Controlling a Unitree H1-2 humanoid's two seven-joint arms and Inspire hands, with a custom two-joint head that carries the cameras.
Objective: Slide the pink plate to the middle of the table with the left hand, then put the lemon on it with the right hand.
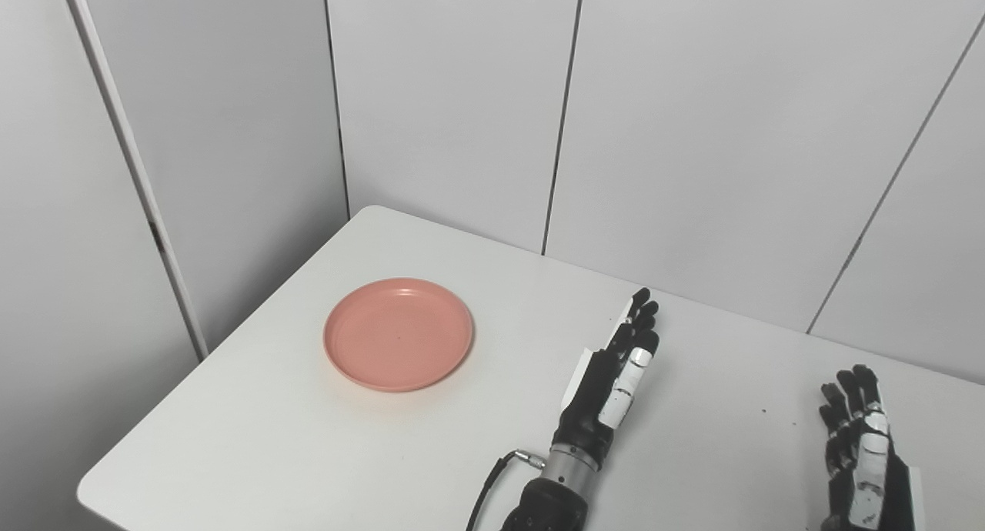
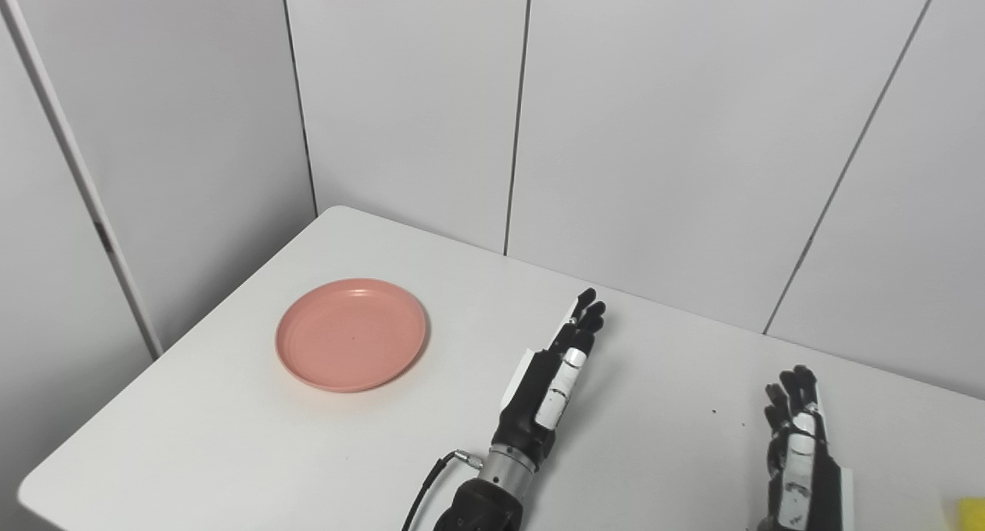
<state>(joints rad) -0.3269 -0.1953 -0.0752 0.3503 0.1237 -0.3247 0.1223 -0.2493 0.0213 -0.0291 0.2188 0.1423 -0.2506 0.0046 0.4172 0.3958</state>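
Observation:
A round pink plate (image 1: 398,333) lies flat on the left part of the white table (image 1: 308,454), with nothing on it. My left hand (image 1: 613,372) rests over the table to the right of the plate, a clear gap from its rim, fingers stretched out and holding nothing. My right hand (image 1: 860,446) hovers at the bottom right, fingers apart and empty. A sliver of something yellow (image 2: 971,509), perhaps the lemon, shows at the bottom right corner of the right eye view, just right of that hand.
White wall panels (image 1: 462,92) stand close behind the table's back and left edges. A cable (image 1: 492,481) runs from my left wrist. A few dark specks (image 2: 727,418) dot the table between the hands.

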